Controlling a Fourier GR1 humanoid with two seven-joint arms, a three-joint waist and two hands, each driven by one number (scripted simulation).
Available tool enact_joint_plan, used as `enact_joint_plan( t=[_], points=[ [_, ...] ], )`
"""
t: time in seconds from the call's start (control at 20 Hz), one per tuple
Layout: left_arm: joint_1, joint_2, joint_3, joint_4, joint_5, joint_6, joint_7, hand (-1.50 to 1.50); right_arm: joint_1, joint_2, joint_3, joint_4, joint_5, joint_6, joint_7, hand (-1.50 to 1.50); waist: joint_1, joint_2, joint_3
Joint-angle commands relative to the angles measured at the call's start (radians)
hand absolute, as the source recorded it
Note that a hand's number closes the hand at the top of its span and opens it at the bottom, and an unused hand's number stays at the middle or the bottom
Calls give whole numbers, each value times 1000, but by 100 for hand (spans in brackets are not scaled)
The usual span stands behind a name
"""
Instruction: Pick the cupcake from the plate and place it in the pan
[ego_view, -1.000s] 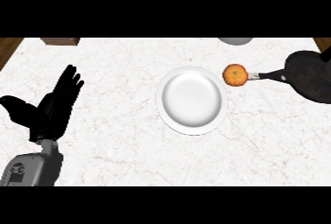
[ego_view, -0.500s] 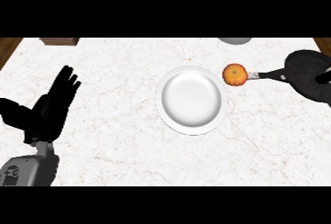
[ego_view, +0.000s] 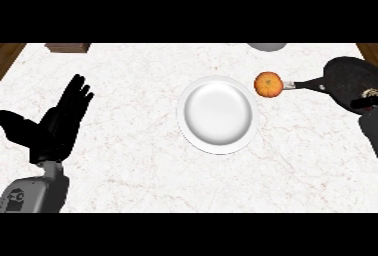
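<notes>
A small object lies on the marble counter (ego_view: 133, 165), off the white plate (ego_view: 218, 114), just beside the plate's rim at about two o'clock from its centre. It shows as an orange, nearly round shape, slightly taller than wide, so no clear long axis or pointing direction can be read; top and base cannot be told apart.

Touching or almost touching this object's three o'clock side is the tip of the black pan's (ego_view: 348, 80) handle, which runs toward three o'clock into the pan's dark body. The pan is cut off by the right edge.

A dark shape with a pale mark sits at the pan's lower edge near the right border; whether this is the right hand cannot be made out, and its state cannot be told.

The left hand (ego_view: 57, 123) rests at nine o'clock, released, fingers straight and pointing toward twelve, thumb spread, holding nothing.

At one o'clock a grey object (ego_view: 266, 46) and at eleven o'clock a brown block (ego_view: 68, 47) are cut off by the counter's far edge.
</notes>
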Motion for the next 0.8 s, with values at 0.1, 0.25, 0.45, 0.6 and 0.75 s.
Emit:
enact_joint_plan(
  t=[0.1,0.25,0.45,0.6,0.75],
  points=[
    [8,5,18,10,2,0,-15,0,40,17,-39,-80,11,-350,81,-150,-12,-5,-1],
    [7,28,36,1,12,-7,9,0,50,68,-52,-131,27,-469,117,-150,-26,-17,-3],
    [74,8,28,19,-4,-10,-53,0,85,137,-55,-236,59,-589,120,-150,-54,-32,-7],
    [24,7,20,-20,-20,36,38,0,150,242,-46,-318,98,-675,115,-150,-74,-38,-6],
    [56,15,45,-15,-1,24,19,0,192,316,-32,-457,101,-706,75,-150,-84,-44,-6]
  ],
)
